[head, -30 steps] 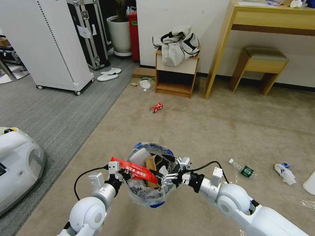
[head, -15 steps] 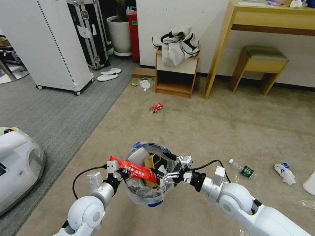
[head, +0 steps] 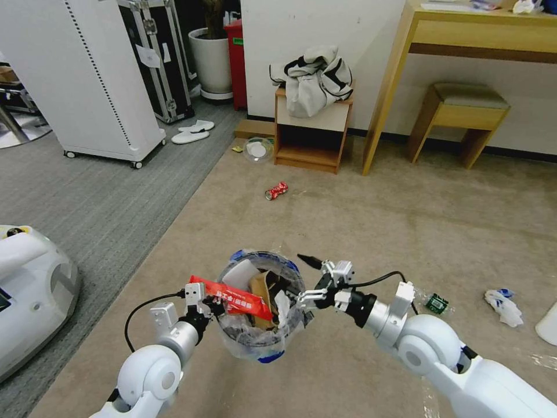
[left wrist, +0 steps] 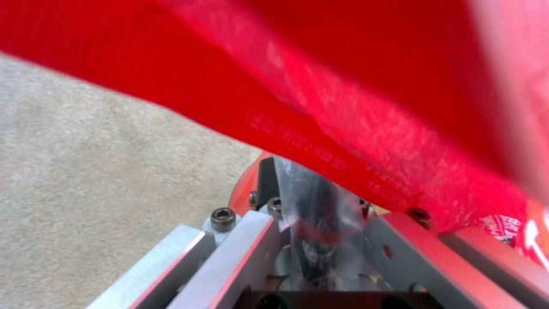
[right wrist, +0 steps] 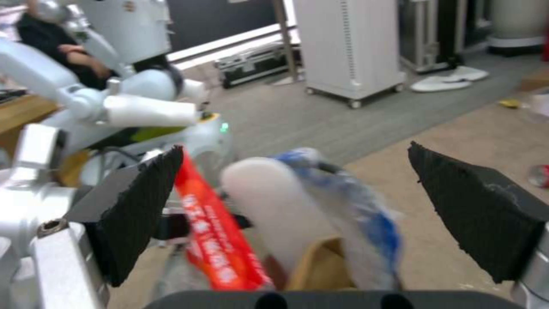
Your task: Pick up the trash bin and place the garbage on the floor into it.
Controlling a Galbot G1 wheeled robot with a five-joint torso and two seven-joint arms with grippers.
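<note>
The trash bin (head: 260,343), blue-trimmed with a clear liner, hangs low over the beige floor (head: 377,232). My left gripper (head: 204,306) is shut on its near-left rim; in the left wrist view the lined rim (left wrist: 312,206) sits between the fingers. A red snack wrapper (head: 231,298) lies across the bin's mouth over a brown carton and white tissue. My right gripper (head: 304,278) stands open just right of the bin, its black pads (right wrist: 137,214) wide apart and holding nothing. Garbage on the floor: a crushed red can (head: 277,190), a green-label bottle (head: 433,302), a white tissue (head: 503,306).
White slippers (head: 191,132) lie on the grey carpet by a wheeled white cabinet (head: 87,75). A jacket-topped wooden side cabinet (head: 310,139), a desk (head: 394,87) and a stool (head: 464,116) line the far wall. A white robot base (head: 29,290) stands at my left.
My right gripper has stayed wide open and drawn back to the right of the bin. The wrapper stays across the bin, which shifted slightly left.
</note>
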